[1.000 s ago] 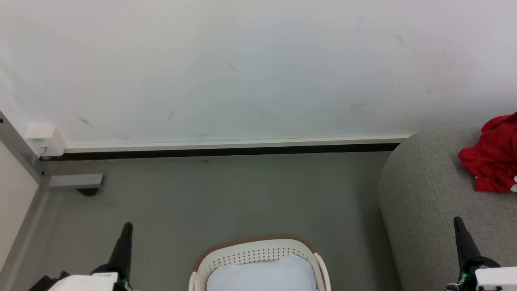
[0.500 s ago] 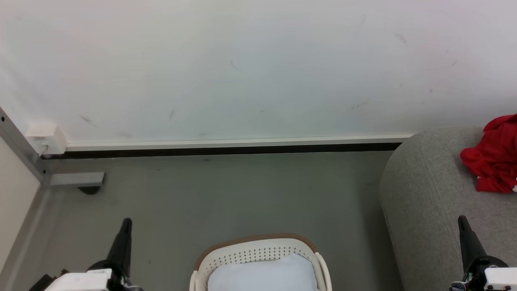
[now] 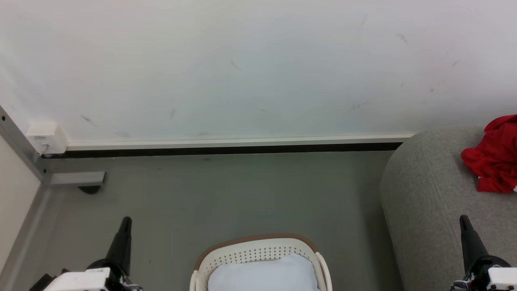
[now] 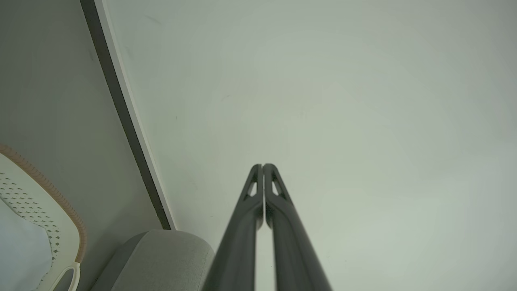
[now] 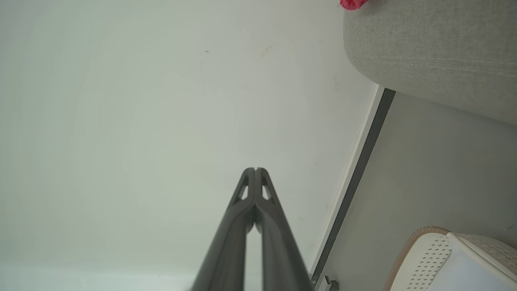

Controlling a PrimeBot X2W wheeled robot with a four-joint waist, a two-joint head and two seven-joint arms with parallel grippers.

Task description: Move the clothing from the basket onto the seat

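Observation:
The bright red clothing (image 3: 494,155) lies crumpled on the light-grey seat (image 3: 428,194) at the right edge of the head view; a red scrap of the clothing (image 5: 352,3) also shows atop the seat (image 5: 436,48) in the right wrist view. The cream-white basket (image 3: 258,248) with a brown rim stands on the floor at bottom centre, a pale white-blue cloth (image 3: 262,277) inside it. My left gripper (image 3: 126,221) is shut and empty, left of the basket. My right gripper (image 3: 464,220) is shut and empty, over the seat's front. Both point toward the wall, as the left gripper (image 4: 262,165) and right gripper (image 5: 255,169) show in their wrist views.
A white wall (image 3: 242,68) with a pale skirting strip and dark gap (image 3: 226,150) runs across the back. A grey metal frame with a white box (image 3: 44,139) stands at the left. Grey floor (image 3: 226,194) lies between wall and basket.
The view and the two arms have stayed almost where they were. Clothing, basket and seat lie as before.

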